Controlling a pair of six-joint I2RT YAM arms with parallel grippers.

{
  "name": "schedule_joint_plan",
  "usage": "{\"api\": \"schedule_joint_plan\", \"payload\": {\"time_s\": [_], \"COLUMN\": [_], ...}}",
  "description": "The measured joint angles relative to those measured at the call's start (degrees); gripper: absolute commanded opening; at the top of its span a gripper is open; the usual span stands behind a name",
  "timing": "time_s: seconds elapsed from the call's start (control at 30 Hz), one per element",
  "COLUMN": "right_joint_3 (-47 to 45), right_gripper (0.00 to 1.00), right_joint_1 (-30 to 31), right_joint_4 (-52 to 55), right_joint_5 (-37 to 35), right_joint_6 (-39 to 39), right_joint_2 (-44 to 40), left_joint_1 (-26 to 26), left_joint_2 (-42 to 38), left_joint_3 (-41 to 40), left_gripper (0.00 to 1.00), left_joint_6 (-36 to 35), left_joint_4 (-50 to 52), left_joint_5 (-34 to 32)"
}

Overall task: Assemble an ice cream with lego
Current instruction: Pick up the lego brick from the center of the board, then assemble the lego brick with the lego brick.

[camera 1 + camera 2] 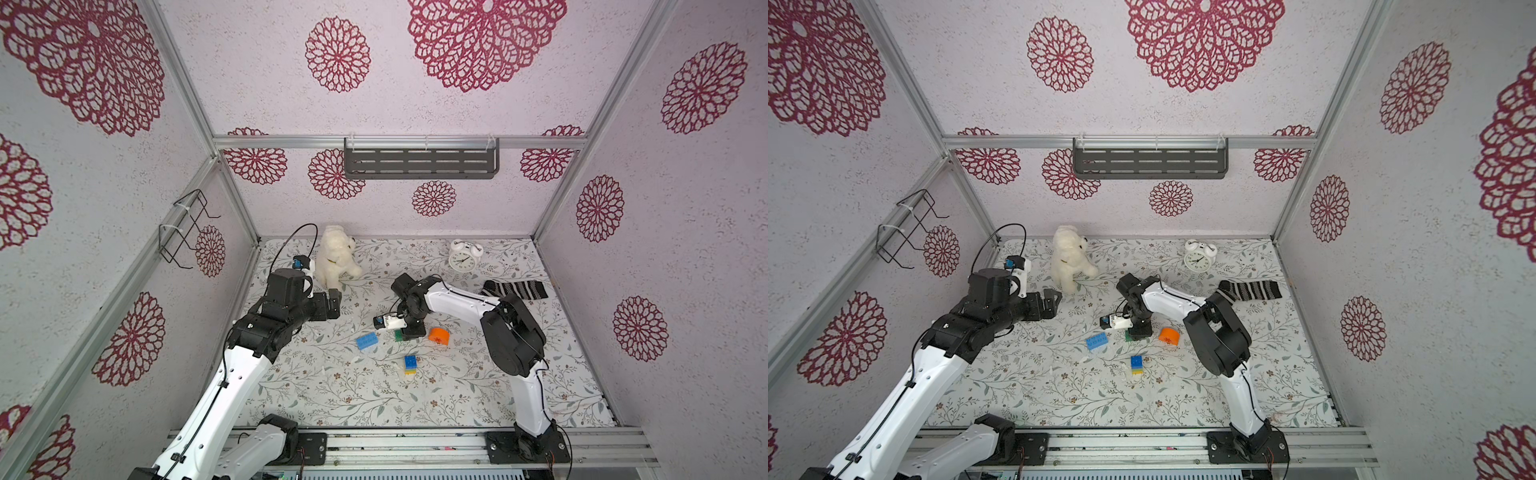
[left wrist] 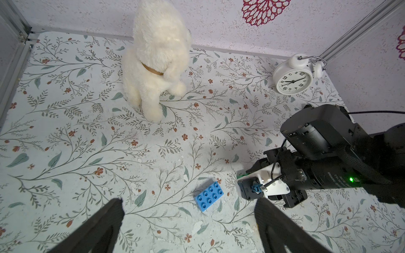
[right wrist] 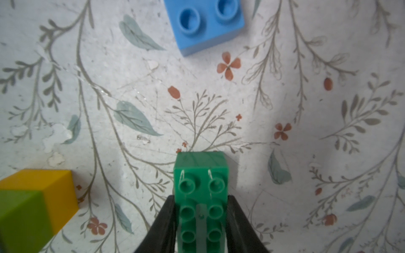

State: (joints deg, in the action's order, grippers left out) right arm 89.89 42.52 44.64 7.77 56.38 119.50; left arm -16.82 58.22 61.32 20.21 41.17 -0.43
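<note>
R claw (image 3: 201, 200): gripping the green brick (image 3: 200, 175) across its narrow sides, jaws drawn in tight on both flanks, studs facing the wrist cam. Brick seems to be sitting on the floral mat (image 3: 131, 87), not yet lifted, tho I can't be sure from here

L claw (image 2: 188, 204): hanging wide, holding nothing, well apart from the pcs, looking down twd the light-blue brick (image 2: 209, 196)

Pcs, in a top view:
- stem (image 1: 410, 365): dark-blue, lime, yellow, already joined, lying nearer the front rail, apart from the rest; can't tell if upright or on its side
- light-blue brick near my R claw on one side, orange dome (image 1: 439, 336) near it on the other; both loose, nothing stacked on them
- plush dog (image 1: 337, 257), clock (image 1: 462, 258), sock (image 1: 515, 289) at the back, not part of the job

Step, as I'm reading it: picking up the green brick, 1st wide layer for the top of the stem. Roughly half done, w/ 3 of 6 pcs joined

Next move prob. calling for: clean lift w/o slipping, carry over to the stem, square the brick's underside to the dark-blue end, press on. Stem being narrow, it's likely to tip or skid under the push, so L claw may be needing to come in and brace it
</note>
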Motion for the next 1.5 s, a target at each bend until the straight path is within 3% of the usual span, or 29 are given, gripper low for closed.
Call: {"api": "schedule_joint_plan", "payload": {"time_s": [0.5, 0.9, 1.5], "right_joint_3": [1.0, 2.1, -11.9], "right_gripper": [0.26, 0.26, 0.26], "right_joint_1": [0.3, 4.7, 10.1], "right_joint_4": [3.4, 10.8, 10.8], "right_joint_5": [-0.2, -3.1, -5.8], "right_joint_6": [-2.0, -5.6, -10.4], "right_joint_2": [-7.9, -14.0, -23.3], "left_joint_1": [0.3, 0.4, 0.9], "left_joint_2": [0.0, 0.0, 0.6], "left_joint_3": [0.0, 0.0, 0.0], "left_gripper": [0.99, 0.99, 0.99], "left_joint_6": [0.0, 0.0, 0.0], "left_joint_4": [0.0, 0.0, 0.0], "left_joint_5": [0.2, 0.2, 0.2]}}
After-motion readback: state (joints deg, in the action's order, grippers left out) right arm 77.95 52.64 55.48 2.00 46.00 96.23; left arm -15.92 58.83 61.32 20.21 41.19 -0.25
